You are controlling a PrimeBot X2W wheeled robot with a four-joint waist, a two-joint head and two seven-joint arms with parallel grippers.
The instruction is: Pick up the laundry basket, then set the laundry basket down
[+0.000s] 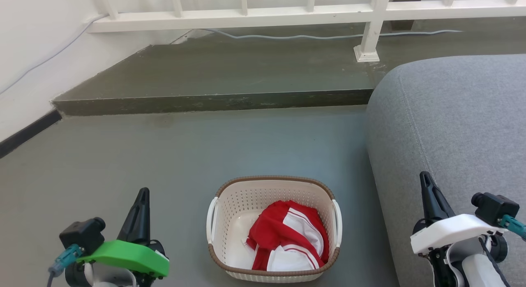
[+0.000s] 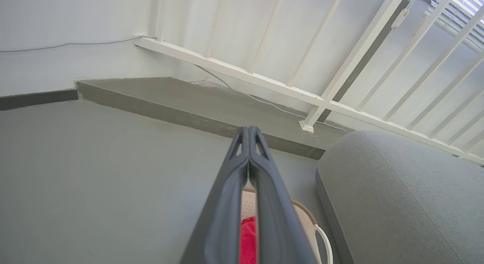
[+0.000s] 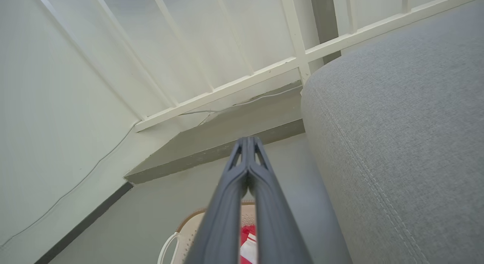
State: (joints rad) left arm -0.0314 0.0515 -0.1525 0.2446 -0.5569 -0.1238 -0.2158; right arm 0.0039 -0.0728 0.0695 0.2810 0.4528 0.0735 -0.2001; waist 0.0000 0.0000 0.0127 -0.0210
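Cream perforated laundry basket [image 1: 242,198] at lower centre on grey floor [image 1: 164,155], red-and-white garment [image 1: 283,233] inside, left gripper [image 1: 143,194] lower left, right gripper [image 1: 424,179] lower right, both pressed together, grey sofa [image 1: 452,122] right.

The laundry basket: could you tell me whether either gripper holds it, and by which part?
Nothing is held. The left gripper and right gripper are shut and empty, apart from the laundry basket on the floor.

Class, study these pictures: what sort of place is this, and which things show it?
Probably a room in a home: a grey fabric sofa, a laundry basket holding red-and-white clothing on the floor, and a white railing above a raised step.
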